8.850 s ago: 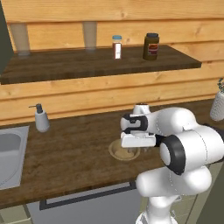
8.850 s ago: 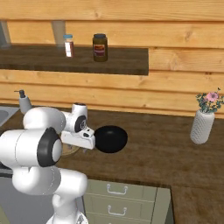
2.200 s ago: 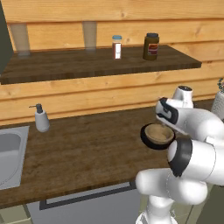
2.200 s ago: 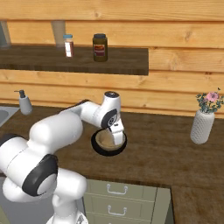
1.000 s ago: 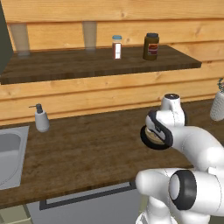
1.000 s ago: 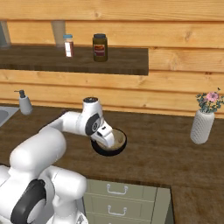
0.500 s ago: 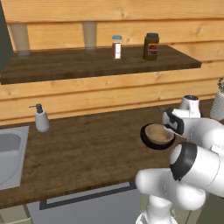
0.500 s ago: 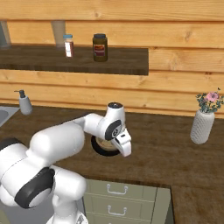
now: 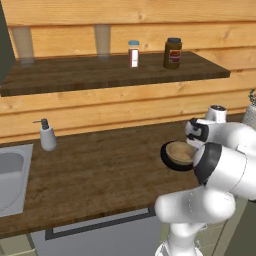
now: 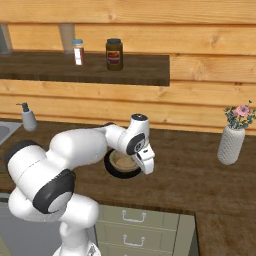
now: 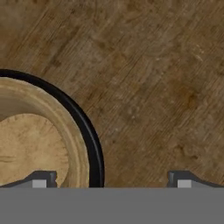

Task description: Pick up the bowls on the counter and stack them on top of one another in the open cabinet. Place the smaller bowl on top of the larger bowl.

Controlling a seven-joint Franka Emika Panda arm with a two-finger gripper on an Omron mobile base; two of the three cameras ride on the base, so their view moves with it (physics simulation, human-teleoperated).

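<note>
Two bowls are what we care about here, and they're already nested: the small tan wooden bowl (image 9: pixel 180 152) sits inside the wide glossy black bowl (image 9: pixel 169 159), both on the dark-brown plank counter (image 9: pixel 100 170) rather than up in any cabinet. Stacking them down here looks to us like a way of carrying the pair up as one load.

Going left to right in the left base view, we've got the grey steel sink (image 9: pixel 11 176), a white soap dispenser (image 9: pixel 47 136) near the wall, then the bowls beside the arm. Up on the dark wooden shelf (image 9: pixel 110 70) are two glasses, a small white shaker (image 9: pixel 133 53) and a brown jar (image 9: pixel 172 52). A white vase of flowers (image 10: pixel 232 140) stands well off to the right.

In the hand view the two-finger gripper (image 11: pixel 109 178) is spread wide, holding nothing, one tip over the tan bowl and the other over bare wood, so it seems to straddle the black rim, though we can't tell how close it is. Nothing crowds the bowls.
</note>
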